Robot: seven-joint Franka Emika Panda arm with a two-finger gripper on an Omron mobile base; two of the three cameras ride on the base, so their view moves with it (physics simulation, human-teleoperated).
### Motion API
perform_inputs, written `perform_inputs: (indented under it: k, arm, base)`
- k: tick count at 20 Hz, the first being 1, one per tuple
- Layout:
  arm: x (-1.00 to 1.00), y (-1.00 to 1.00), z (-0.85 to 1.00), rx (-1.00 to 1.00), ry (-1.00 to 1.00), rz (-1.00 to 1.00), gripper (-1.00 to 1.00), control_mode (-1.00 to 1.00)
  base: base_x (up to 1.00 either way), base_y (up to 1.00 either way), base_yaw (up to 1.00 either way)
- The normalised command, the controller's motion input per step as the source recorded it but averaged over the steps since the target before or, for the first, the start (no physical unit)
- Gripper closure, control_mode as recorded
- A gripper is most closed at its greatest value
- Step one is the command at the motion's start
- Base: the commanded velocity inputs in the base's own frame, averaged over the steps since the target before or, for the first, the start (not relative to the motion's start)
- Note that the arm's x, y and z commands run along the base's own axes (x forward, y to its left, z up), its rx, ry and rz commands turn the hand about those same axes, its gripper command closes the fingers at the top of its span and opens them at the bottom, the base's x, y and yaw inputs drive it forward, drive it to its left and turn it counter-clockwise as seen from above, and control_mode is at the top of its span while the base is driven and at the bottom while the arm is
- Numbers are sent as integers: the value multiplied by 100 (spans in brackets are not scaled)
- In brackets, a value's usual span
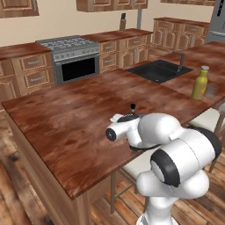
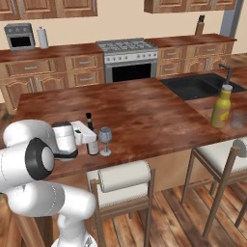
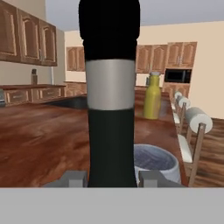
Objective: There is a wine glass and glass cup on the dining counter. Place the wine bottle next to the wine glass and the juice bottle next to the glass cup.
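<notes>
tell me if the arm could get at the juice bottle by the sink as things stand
Probably not yet: the gripper is shut on the wine bottle beside the wine glass, and the juice bottle stands far along the dining counter.

A slim, nearly black wine bottle (image 2: 91,140) with a narrow neck and pale label is standing upright near the front edge of the long reddish-brown wood-grain dining counter (image 2: 144,116), just beside a clear stemmed wine glass (image 2: 105,140). Far to the right, a stout mustard-yellow juice bottle (image 2: 221,107) is standing upright close beside a small clear greyish glass cup (image 2: 238,118).
</notes>
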Motion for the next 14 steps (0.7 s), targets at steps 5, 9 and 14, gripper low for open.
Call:
perform_inputs:
  k: [5,9,14]
  arm:
    - [-5,0,-34,6,-9,0,100,-100]
    - [-15,0,-36,4,-5,0,100,-100]
    - [-9,0,-37,5,-7,0,100,-100]
  base:
    - [0,0,0]
    - [0,0,0]
    - [0,0,0]
